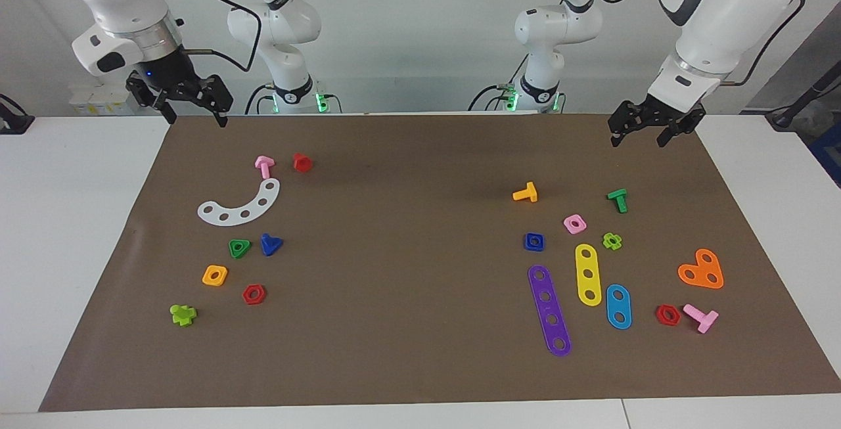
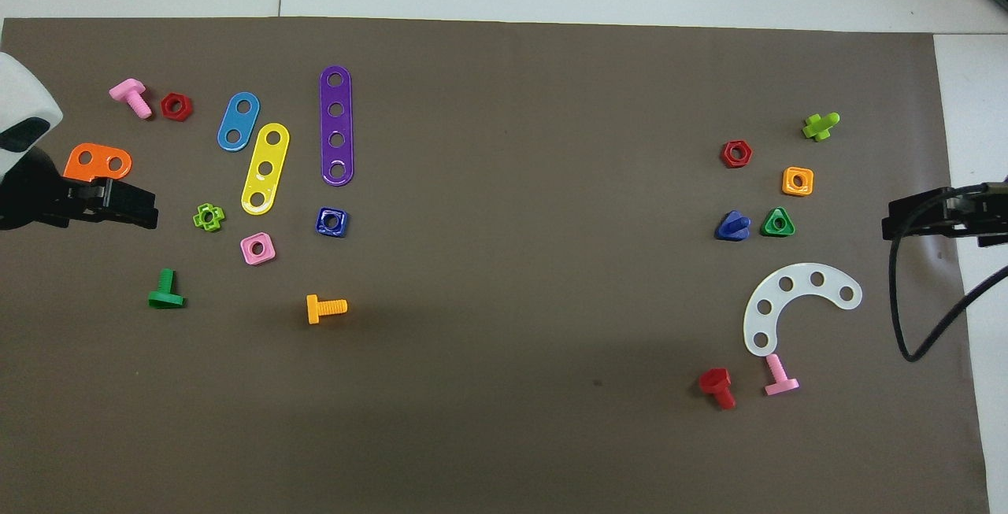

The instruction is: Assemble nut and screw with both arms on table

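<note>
Nut and screw lie well apart on the brown mat of the bench: the blue square nut beside the purple strip at the left arm's end, the blue triangular-headed screw just beside the green triangular nut at the right arm's end. So the left pincer is the likelier one for the nut, the right pincer for the screw; both hang over the mat's left and right ends, fingers apart, holding nothing. The overhead view shows the screw standing on its head, shaft up; the facing view shows how high both pincers hang.
</note>
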You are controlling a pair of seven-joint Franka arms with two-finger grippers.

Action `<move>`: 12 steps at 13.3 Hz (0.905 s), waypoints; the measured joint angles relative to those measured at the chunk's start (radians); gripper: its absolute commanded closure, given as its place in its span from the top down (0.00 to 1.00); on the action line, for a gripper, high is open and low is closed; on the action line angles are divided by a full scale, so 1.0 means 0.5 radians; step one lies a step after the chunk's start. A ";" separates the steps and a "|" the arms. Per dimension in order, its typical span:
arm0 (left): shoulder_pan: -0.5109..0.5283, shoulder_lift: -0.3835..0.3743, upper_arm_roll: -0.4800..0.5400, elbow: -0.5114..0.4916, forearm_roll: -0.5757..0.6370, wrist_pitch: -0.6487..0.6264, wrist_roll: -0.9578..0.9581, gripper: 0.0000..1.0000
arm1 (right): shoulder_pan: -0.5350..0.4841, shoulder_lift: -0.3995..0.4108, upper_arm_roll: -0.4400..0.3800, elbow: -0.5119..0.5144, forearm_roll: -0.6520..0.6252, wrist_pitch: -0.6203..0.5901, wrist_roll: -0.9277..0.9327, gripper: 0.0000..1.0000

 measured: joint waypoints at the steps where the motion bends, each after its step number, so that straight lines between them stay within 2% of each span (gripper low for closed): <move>1: 0.000 0.000 0.000 0.000 0.000 0.000 0.000 1.00 | 0.000 0.000 0.000 0.000 0.000 0.000 0.000 1.00; 10: 0.000 0.000 0.000 0.000 0.000 0.000 0.000 1.00 | -0.001 -0.001 0.000 -0.044 0.000 0.019 -0.010 1.00; 12: 0.000 0.000 0.000 0.000 0.000 0.000 0.000 1.00 | 0.001 0.002 0.000 -0.155 0.002 0.210 -0.051 1.00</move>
